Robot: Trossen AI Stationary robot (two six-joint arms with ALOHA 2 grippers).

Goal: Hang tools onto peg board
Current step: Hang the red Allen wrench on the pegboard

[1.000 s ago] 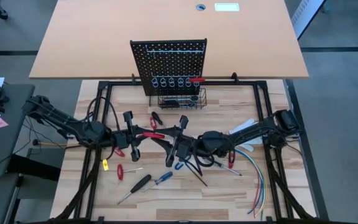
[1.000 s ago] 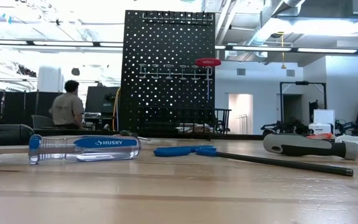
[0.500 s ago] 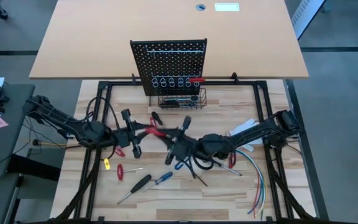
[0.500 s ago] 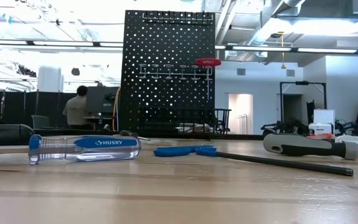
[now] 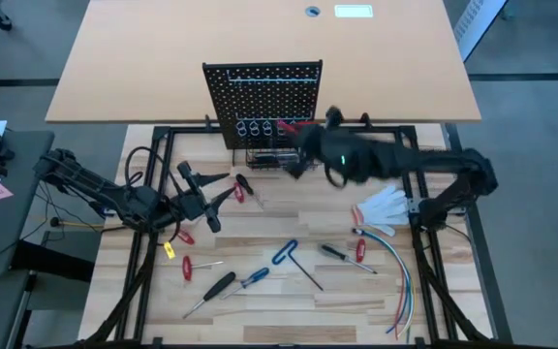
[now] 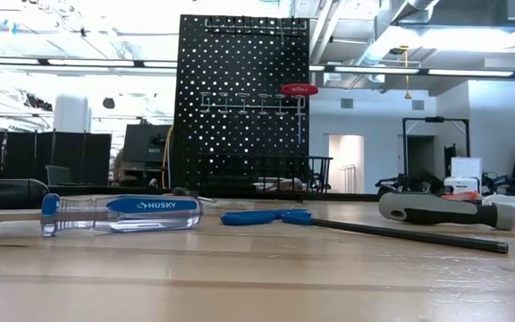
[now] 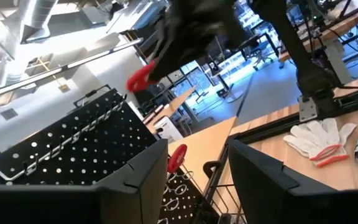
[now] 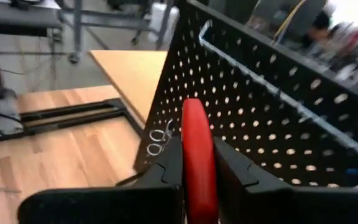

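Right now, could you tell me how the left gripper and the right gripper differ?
The left gripper's fingers stand open with nothing between them; the right gripper's fingers are shut on a red-handled tool. The left gripper sits over the table's left side, away from the peg board; the right gripper is close up to it. Both face the board.

Upright black peg board [image 5: 263, 97] at the table's far middle, red T-handled tool [image 6: 299, 89] hung in its ring row, red-handled tool [image 8: 197, 158] held before it, blue hex key [image 5: 286, 254], black [image 5: 219, 285] and blue [image 5: 254, 277] screwdrivers lying near.
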